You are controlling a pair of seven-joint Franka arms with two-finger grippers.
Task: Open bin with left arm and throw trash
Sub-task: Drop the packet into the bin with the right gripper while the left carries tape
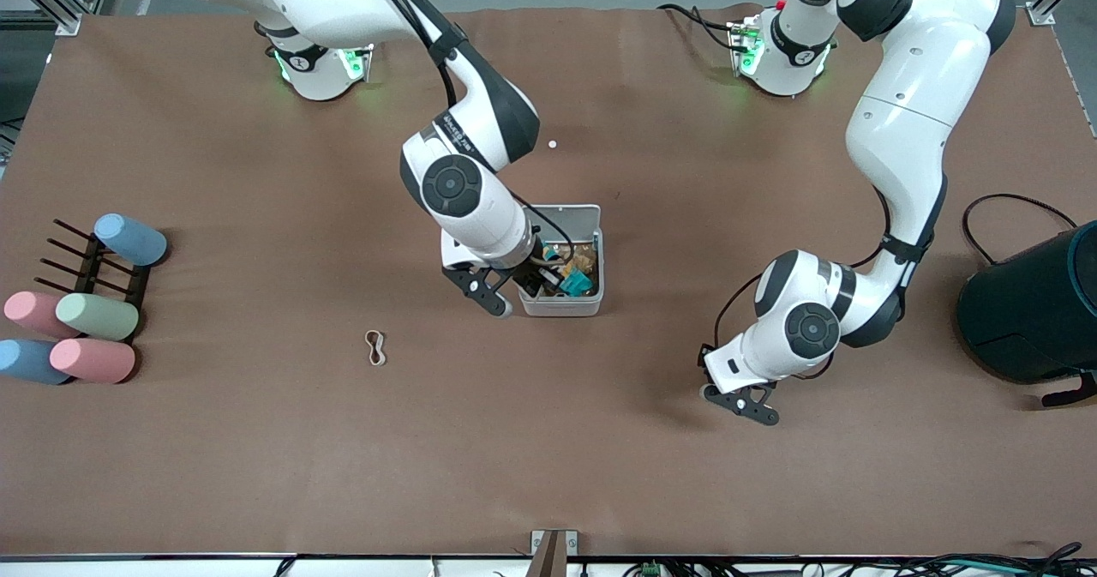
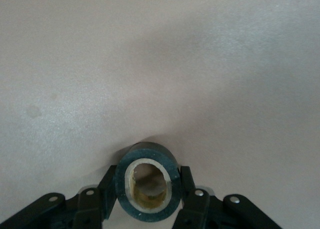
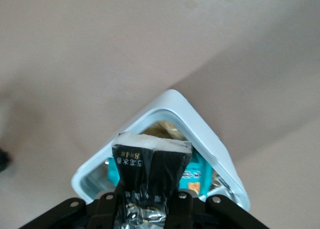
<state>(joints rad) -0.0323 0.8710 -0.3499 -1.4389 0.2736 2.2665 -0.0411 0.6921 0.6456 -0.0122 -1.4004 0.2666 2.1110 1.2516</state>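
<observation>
The bin (image 1: pixel 572 260) stands near the middle of the worktop (image 1: pixel 600 474) with its mouth open to the ceiling; wrappers already lie inside. The right claw (image 1: pixel 523 290) hangs over the bin's edge, fingers closed on a black packet (image 3: pixel 150 181). The packet is pinched at one end so that its long axis runs out from the claw and its pale sealed edge points at the opening, seemingly so that it falls straight in once let go. In the right wrist view one corner of the bin (image 3: pixel 172 96) points away from the claw.

The left claw (image 1: pixel 744 401) sits low at the worktop, nearer the front camera than the bin and toward the left arm's end. Its fingers are partly closed on a dark tape roll (image 2: pixel 147 181), one finger (image 2: pixel 106 201) against each side of the rim. The roll's hollow core faces the wrist camera, so its axis stands roughly upright on the worktop.

A pale rubber band (image 1: pixel 375 347) lies flat in a figure eight, untouched, nearer the front camera than the bin and toward the right arm's end; its long axis runs toward that camera.
</observation>
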